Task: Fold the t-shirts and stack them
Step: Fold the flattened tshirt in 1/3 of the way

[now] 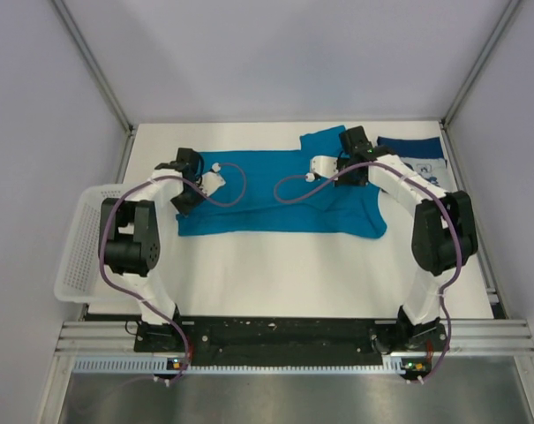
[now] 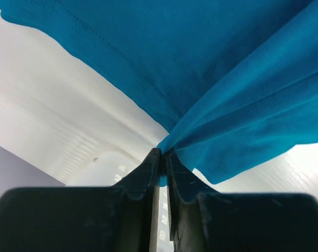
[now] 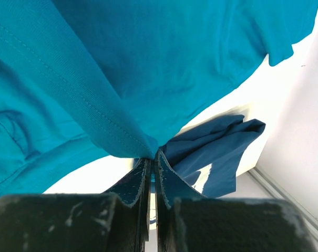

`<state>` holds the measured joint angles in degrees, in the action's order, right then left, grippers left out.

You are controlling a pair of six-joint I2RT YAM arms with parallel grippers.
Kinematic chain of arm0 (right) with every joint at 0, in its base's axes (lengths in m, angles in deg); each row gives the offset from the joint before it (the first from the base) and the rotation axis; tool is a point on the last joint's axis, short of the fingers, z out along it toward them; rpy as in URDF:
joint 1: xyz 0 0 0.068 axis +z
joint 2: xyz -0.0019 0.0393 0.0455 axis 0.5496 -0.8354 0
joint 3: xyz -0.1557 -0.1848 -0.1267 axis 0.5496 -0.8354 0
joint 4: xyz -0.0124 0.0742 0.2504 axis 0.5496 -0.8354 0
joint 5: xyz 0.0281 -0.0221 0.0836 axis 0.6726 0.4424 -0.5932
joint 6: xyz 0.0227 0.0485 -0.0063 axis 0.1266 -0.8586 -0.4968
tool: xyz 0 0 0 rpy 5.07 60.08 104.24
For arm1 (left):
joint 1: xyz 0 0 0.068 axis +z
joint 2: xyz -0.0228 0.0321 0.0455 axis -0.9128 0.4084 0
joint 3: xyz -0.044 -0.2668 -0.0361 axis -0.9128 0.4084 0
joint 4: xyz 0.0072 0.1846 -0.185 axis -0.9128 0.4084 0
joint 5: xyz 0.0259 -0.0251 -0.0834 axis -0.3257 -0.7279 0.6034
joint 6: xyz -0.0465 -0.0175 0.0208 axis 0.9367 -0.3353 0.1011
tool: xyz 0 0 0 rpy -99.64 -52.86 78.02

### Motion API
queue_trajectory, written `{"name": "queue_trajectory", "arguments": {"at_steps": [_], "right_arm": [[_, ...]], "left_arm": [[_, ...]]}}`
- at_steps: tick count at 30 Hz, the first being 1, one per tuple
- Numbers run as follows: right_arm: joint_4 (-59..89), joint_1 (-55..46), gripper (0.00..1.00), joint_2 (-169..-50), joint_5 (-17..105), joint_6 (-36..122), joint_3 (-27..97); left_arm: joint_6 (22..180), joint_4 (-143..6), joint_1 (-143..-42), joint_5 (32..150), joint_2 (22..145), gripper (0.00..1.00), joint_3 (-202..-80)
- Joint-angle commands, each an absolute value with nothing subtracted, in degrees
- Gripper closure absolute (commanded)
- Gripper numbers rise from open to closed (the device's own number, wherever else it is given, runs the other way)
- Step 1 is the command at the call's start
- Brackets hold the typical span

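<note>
The teal-blue t-shirt [image 1: 275,208] lies spread across the table's far middle. My left gripper [image 1: 185,170] is shut on its left edge; in the left wrist view the cloth [image 2: 211,68] hangs pinched at the fingertips [image 2: 163,153]. My right gripper [image 1: 355,146] is shut on the shirt's far right part; in the right wrist view the teal cloth [image 3: 122,68] is pinched at the tips [image 3: 153,153]. The navy t-shirt [image 1: 415,157] with a pale print lies at the far right; it also shows in the right wrist view [image 3: 216,152].
A white mesh basket [image 1: 79,243] hangs off the table's left edge. The enclosure's walls and metal frame posts [image 1: 465,159] close in the table at the back and sides. The white table [image 1: 284,274] shows bare in front of the shirt.
</note>
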<state>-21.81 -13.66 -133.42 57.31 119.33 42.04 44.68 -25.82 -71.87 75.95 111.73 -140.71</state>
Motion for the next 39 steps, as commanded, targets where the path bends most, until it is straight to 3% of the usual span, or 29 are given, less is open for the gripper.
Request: {"name": "queue_trajectory", "arguments": {"at_steps": [1, 5, 10, 13, 17, 20, 22, 29, 39], "right_arm": [[-21.12, -14.62, 1.00, -133.81, 56.47, 120.54, 44.27], [-21.12, -14.97, 1.00, -134.60, 55.85, 119.84, 44.71], [-21.12, -16.11, 1.00, -136.09, 54.89, 118.09, 45.76], [-21.12, -16.11, 1.00, -136.45, 54.18, 117.73, 45.94], [-21.12, -16.11, 1.00, -136.45, 53.83, 117.29, 45.68], [-21.12, -16.20, 1.00, -136.62, 53.92, 117.20, 45.59], [-21.03, -16.11, 1.00, -136.71, 53.83, 117.12, 45.76], [-21.12, -16.11, 1.00, -136.53, 53.65, 117.03, 45.59], [-21.12, -16.11, 1.00, -135.30, 53.30, 117.03, 44.80]], "left_arm": [[46.95, -27.51, -71.52, 74.28, 112.88, 0.80, -143.76], [49.85, -34.26, -71.52, 70.60, 112.36, 0.68, -144.64], [52.23, -39.56, -71.52, 63.65, 113.85, 0.66, -149.28], [50.40, -34.30, -71.96, 69.76, 113.33, 0.75, -150.71], [35.49, -26.12, -73.80, 93.57, 103.85, 0.84, -141.68], [28.43, -22.69, -76.43, 100.02, 100.93, 0.95, -135.95], [28.15, -21.98, -77.93, 100.38, 102.33, 1.00, -135.06], [32.27, -19.77, -78.99, 96.96, 112.52, 1.00, -140.68], [34.74, -21.01, -78.99, 93.35, 116.14, 1.00, -145.60]]}}
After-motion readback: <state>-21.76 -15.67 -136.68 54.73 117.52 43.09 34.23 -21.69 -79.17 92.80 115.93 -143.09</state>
